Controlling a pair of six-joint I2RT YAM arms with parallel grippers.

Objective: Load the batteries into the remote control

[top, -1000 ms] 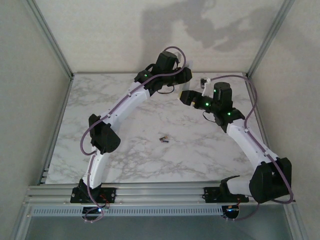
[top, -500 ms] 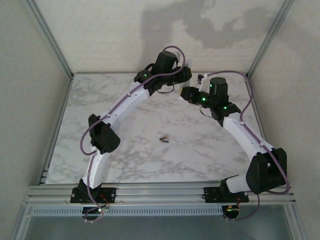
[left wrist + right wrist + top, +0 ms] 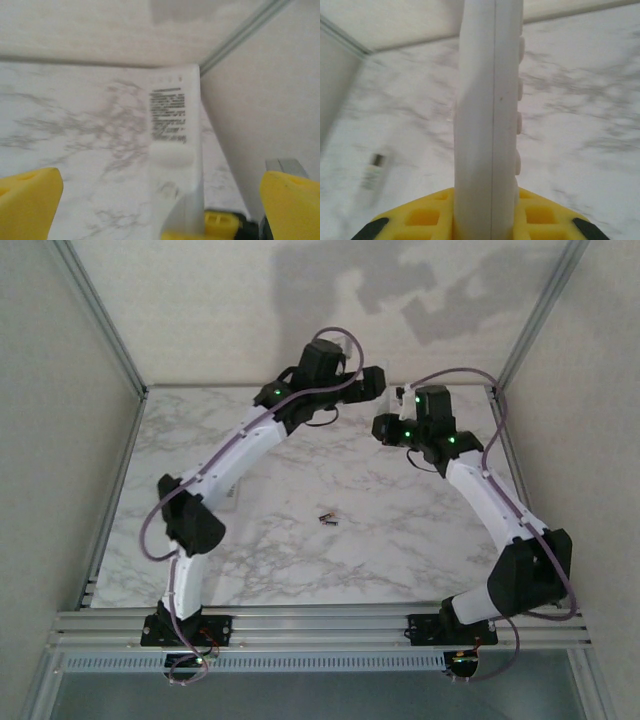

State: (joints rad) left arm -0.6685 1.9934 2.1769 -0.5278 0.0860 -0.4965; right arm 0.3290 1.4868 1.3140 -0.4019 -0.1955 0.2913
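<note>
Right wrist view: my right gripper (image 3: pixel 487 217) clamps one remote (image 3: pixel 487 100), seen edge-on. Left wrist view: I read its printed label, with the left gripper (image 3: pixel 160 200) spread wide. The top view adds two batteries (image 3: pixel 328 519), well nearer than both grippers.

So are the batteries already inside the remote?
No, both batteries lie loose on the table in the overhead view.

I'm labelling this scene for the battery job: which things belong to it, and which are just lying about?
Job:
- batteries
- remote, clamped in the right gripper
- left gripper, open

Just there:
- table, under the batteries
- frame rails
</note>
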